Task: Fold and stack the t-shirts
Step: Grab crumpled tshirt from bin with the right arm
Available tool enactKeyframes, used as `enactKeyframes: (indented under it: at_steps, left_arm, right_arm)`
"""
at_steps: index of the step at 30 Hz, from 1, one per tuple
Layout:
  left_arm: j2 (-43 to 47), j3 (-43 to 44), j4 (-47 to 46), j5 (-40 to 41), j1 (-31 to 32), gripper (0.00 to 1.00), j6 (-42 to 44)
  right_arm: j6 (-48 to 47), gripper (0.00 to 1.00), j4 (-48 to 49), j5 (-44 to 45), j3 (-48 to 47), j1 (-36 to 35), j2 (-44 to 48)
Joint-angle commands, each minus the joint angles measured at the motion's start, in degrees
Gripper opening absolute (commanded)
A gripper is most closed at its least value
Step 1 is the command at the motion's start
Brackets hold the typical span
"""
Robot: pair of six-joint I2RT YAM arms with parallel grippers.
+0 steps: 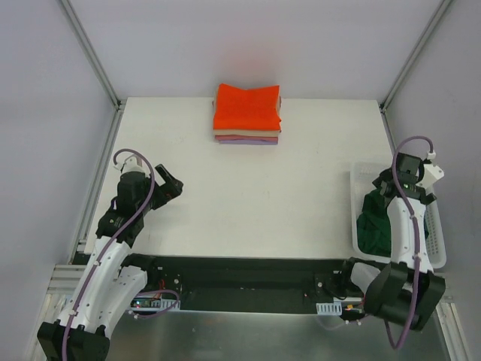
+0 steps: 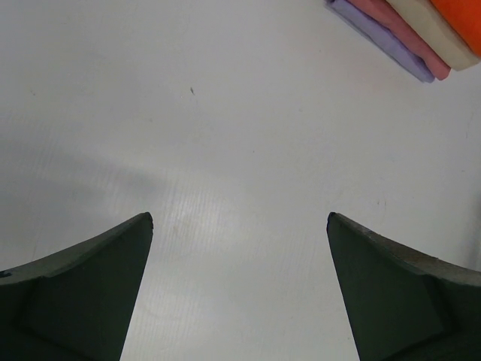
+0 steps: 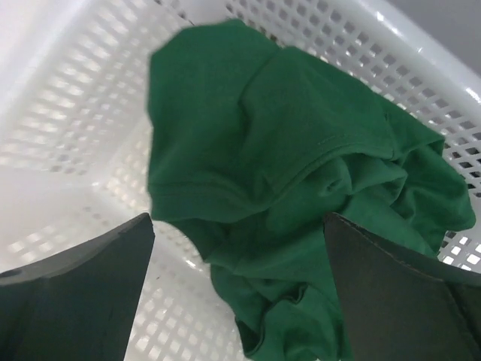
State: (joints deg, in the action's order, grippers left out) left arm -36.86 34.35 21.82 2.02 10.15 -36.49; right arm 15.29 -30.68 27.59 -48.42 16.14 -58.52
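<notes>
Since the dark green t-shirt [image 3: 285,150] lies crumpled in the white mesh basket [image 3: 68,113] at the table's [image 1: 248,203] right edge, we want the right gripper [image 3: 239,226], jaws wide apart and hovering just above it, to pinch one outer layer near a hem, not the whole bunch. Then we lift clear of the rim so the mesh doesn't snag. Left gripper [image 2: 239,218] is also wide apart, holding nothing, over bare table. The shirt looks soft and wrinkled, seams showing. Folded stack [image 1: 247,120] sits at far centre: orange tee [image 1: 247,105] on top, tan tee [image 1: 224,132] under it, lilac tee [image 1: 248,140] lowest.
</notes>
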Motion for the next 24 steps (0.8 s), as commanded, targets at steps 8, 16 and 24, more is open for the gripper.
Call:
enactKeyframes:
  at_steps: [8,16,24]
  left_arm:
    - [-0.8,0.2,-0.2,-0.1,0.2,0.99,-0.1]
    - [0.9,-0.8,-0.2,0.4,0.2,0.99,-0.4]
    - [2.9,-0.7,-0.2,-1.2,0.2,0.99,-0.6]
  right_arm:
    - [3.1,0.75,1.8,-1.8,1.9,5.0,-18.9]
    - [1.9,0.0,7.2,-6.9,4.7,5.0,-12.3]
    - [-3.7,0.0,2.1,-13.4,0.1,4.9,8.7]
